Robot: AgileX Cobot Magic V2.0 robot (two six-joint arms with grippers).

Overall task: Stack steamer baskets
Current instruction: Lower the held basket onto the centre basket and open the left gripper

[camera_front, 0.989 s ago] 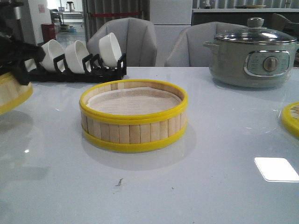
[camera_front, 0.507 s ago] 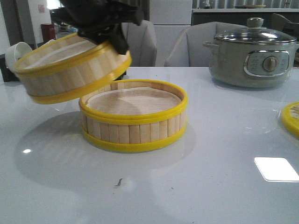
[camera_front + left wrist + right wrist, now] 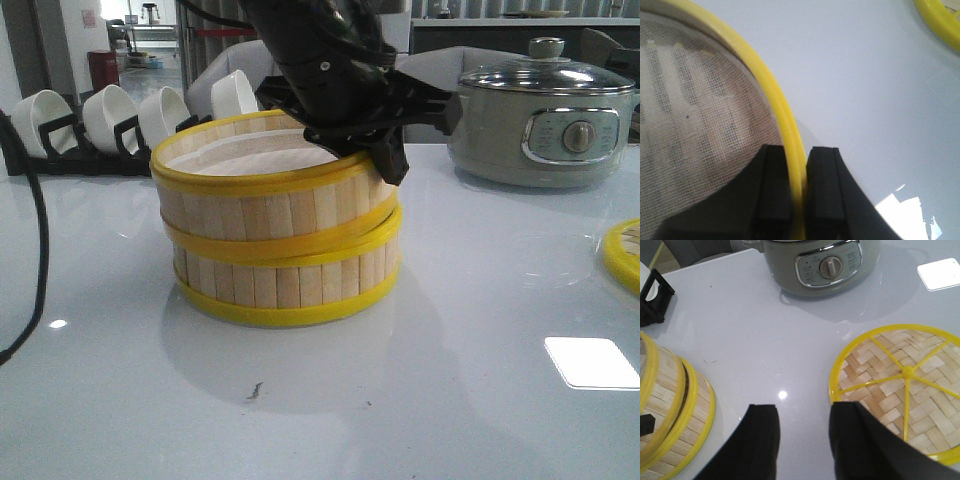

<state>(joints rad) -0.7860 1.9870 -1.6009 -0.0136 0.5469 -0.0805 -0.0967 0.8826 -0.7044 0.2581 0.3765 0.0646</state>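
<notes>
Two tiers: a round pale bamboo-slat upper steamer basket with yellow rims (image 3: 262,195) sits tilted on a matching lower steamer basket (image 3: 290,285), its right side raised, its left side nearly seated.
Lower basket: rests on the glossy white surface (image 3: 480,380), near the middle.
Left gripper (image 3: 799,197): pinches the upper basket's yellow rim, one black finger inside over the white mesh liner (image 3: 700,115), the other outside.
Right gripper (image 3: 802,440): fingers spread, holding nothing, above the surface between the stacked baskets and the lid.
Lid: a round woven bamboo lid with yellow rim and spokes (image 3: 900,390) lies flat on the surface, well apart from the baskets.
Behind: a grey-green electric pot with glass lid (image 3: 545,115) at right; white bowls in a black rack (image 3: 140,125) at left.
</notes>
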